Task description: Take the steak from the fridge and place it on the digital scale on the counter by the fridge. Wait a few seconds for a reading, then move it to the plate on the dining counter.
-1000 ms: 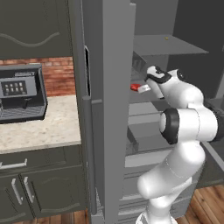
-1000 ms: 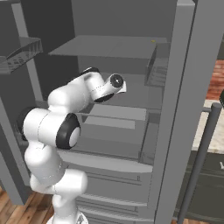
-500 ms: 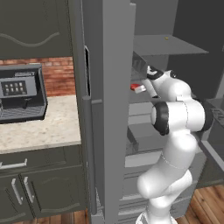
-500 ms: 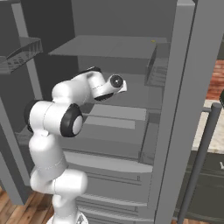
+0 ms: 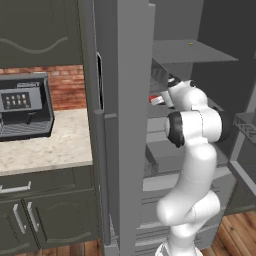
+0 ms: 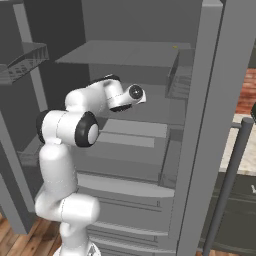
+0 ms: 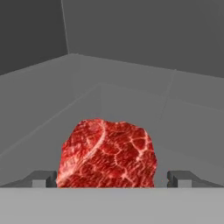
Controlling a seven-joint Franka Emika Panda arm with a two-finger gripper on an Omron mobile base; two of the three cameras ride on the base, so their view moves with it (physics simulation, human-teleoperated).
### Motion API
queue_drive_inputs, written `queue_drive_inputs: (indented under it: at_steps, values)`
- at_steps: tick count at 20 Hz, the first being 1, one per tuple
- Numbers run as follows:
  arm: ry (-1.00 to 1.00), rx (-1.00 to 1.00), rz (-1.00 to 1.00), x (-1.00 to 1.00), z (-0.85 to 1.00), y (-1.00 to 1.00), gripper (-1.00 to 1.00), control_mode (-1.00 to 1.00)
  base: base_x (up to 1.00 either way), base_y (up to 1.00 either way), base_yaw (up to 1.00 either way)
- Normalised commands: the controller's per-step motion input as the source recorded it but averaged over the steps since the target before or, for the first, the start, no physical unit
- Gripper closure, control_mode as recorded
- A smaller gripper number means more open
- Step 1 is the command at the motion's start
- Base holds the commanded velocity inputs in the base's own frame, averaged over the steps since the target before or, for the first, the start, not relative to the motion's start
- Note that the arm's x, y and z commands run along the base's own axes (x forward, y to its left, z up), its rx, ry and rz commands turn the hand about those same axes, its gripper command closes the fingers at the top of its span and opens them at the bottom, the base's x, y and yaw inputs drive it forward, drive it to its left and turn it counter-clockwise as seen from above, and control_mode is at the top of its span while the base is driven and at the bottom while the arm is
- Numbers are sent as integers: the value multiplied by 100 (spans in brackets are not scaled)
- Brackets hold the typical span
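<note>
- Red steak (image 7: 107,153) lies straight ahead of the gripper (image 7: 111,178), centred between its tips on the fridge (image 5: 125,100) shelf.
- Jaws stand wide apart, gripping nothing.

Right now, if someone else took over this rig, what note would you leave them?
Gripper: jaws wide open, one fingertip on each side of the steak, nothing held.
Steak: lies on a grey shelf inside the open fridge, straight ahead of the hand.
Counter beside the fridge carries a black appliance; I cannot make out the scale from here.
Done: fridge open, arm reached in.
Left: close on the steak, lift it out, set it on the scale, wait, then move it to the plate.
</note>
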Motion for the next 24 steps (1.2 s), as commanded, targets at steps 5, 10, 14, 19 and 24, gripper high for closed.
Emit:
queue_drive_inputs:
  at_steps: [5, 10, 14, 19, 24]
  values:
    - [0, 0, 4, 31, -22, -5, -100, -100, 0, 0, 0]
    - [-2, -2, 3, 15, -17, -7, -100, -100, 0, 0, 0]
    - [-12, -8, 0, 0, -7, -11, -100, -100, 0, 0, 0]
    - [-16, -13, 0, 0, -2, -17, -100, -100, 0, 0, 0]
    - [-14, -12, 0, 0, -4, -9, -100, -100, 0, 0, 0]
